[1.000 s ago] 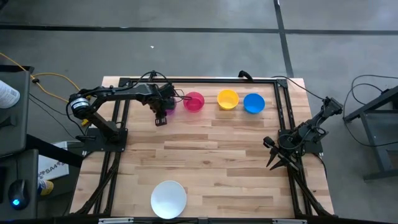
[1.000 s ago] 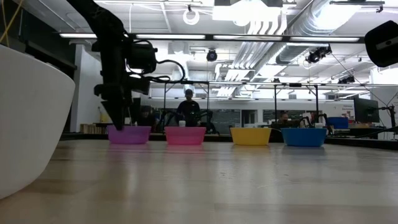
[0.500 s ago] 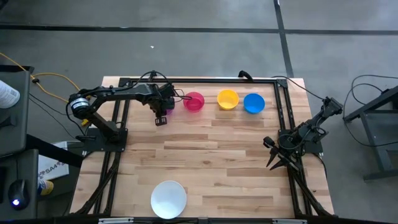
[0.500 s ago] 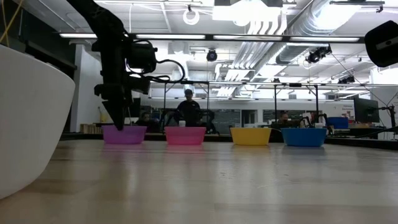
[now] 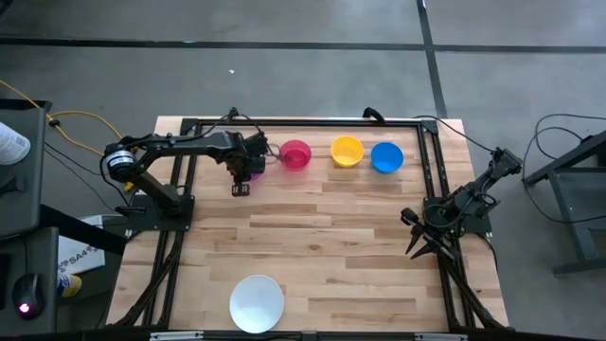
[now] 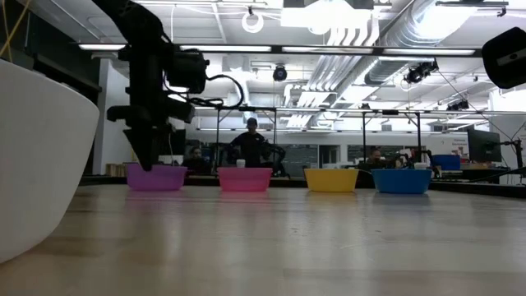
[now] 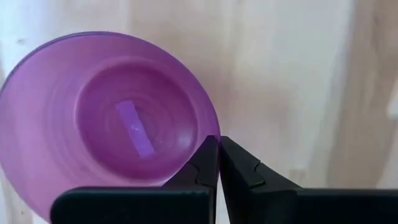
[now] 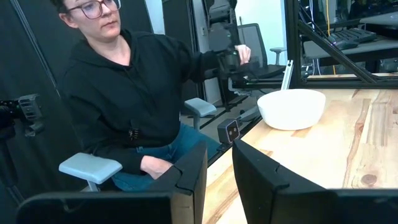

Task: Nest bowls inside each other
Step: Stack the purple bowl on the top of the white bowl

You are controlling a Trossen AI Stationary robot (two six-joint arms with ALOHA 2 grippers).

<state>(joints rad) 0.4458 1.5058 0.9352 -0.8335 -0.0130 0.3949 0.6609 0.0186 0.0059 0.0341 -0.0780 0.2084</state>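
The purple bowl stands at the far left of a row of bowls along the table's far edge, followed by the pink-red, yellow and blue bowls. All stand upright on their bases. My left gripper points down over the purple bowl and is shut on its rim. The arm hides most of that bowl in the high view. The larger white bowl sits at the near edge. My right gripper waits level at the table's right edge, slightly open and holding nothing. My left gripper pinches the purple bowl's rim between its two fingers, one finger inside the bowl and one outside. The fingers come from above, pointing down. The bowl stays upright, and in the low view its base looks level with the table top.
A black frame rail runs close behind the row of bowls. The wide middle of the wooden table lies between the row and the white bowl. A person in a black hoodie sits just beyond the table's edge.
My left gripper has shut on the purple bowl's rim and moved toward the table's left edge. The purple bowl has slid along the table with it, away from the pink-red bowl, staying upright.
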